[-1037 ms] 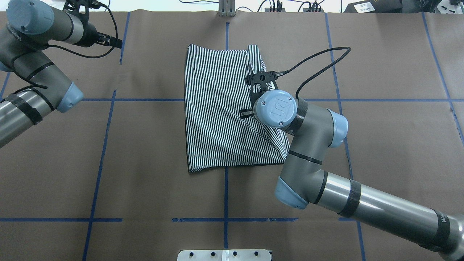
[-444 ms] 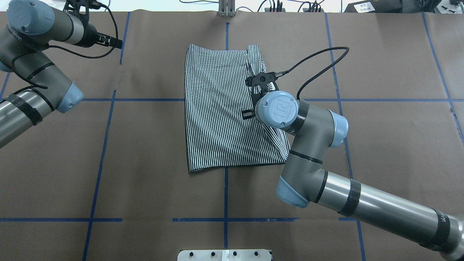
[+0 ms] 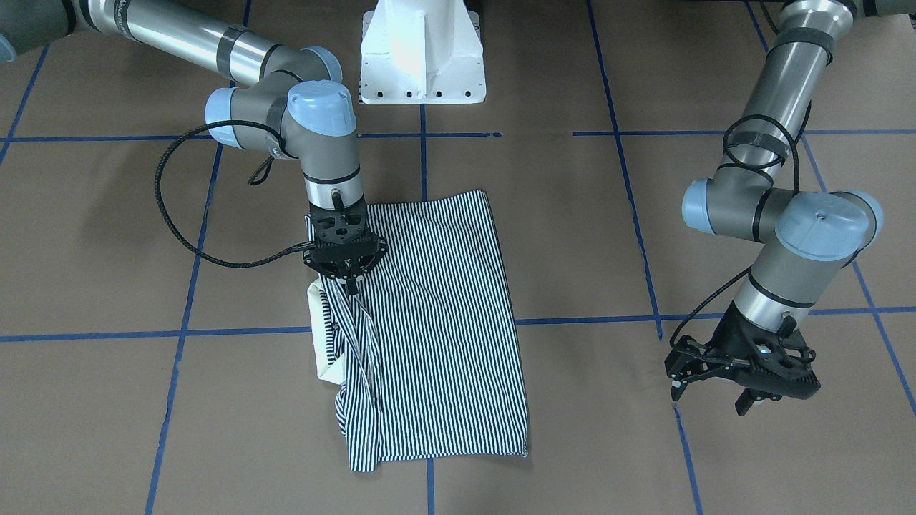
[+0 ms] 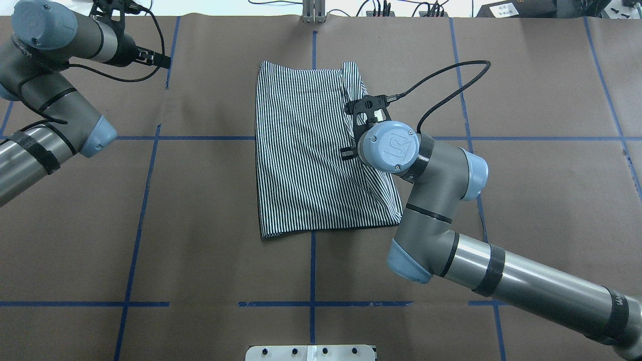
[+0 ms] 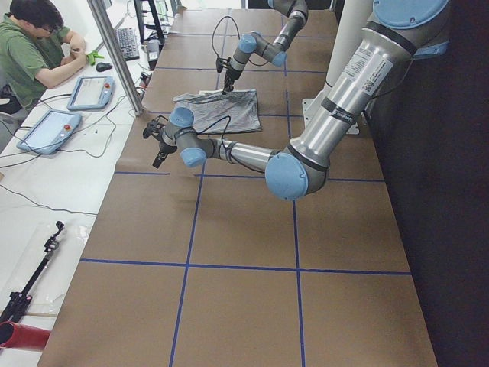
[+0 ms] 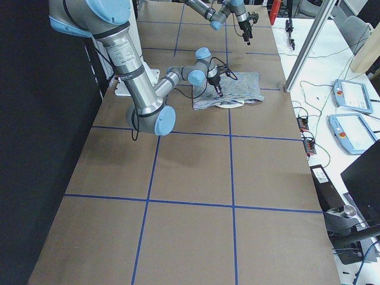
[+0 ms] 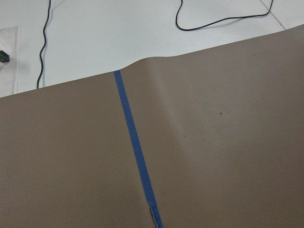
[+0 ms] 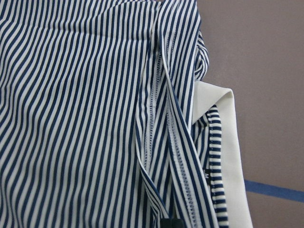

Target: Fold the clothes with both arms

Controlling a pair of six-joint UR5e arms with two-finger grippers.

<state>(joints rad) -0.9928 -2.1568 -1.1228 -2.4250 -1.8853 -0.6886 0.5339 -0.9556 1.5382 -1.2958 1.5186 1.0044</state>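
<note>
The striped polo shirt [image 4: 306, 150] lies folded in a rectangle at the table's middle, and its white collar [image 3: 318, 336] pokes out at the folded side. My right gripper [image 3: 351, 286] points down at a slant over that side. Its fingers are together, with the tips at a raised fold of cloth [image 8: 159, 142]. I cannot tell whether they pinch it. In the overhead view the right gripper [image 4: 351, 150] is mostly hidden under its wrist. My left gripper [image 3: 744, 406] hangs open and empty over bare paper, far from the shirt. It also shows in the overhead view [image 4: 163, 61].
Brown paper with blue tape lines [image 4: 145, 200] covers the table. The white pedestal base [image 3: 422, 50] stands at the robot's side. A post [image 4: 313, 12] and cables lie at the far edge. In the exterior left view a person [image 5: 38, 46] sits beyond the table's far side.
My right arm's wrist has shifted a little to the right and its cable loop has moved with it. The shirt and the left arm look the same.
</note>
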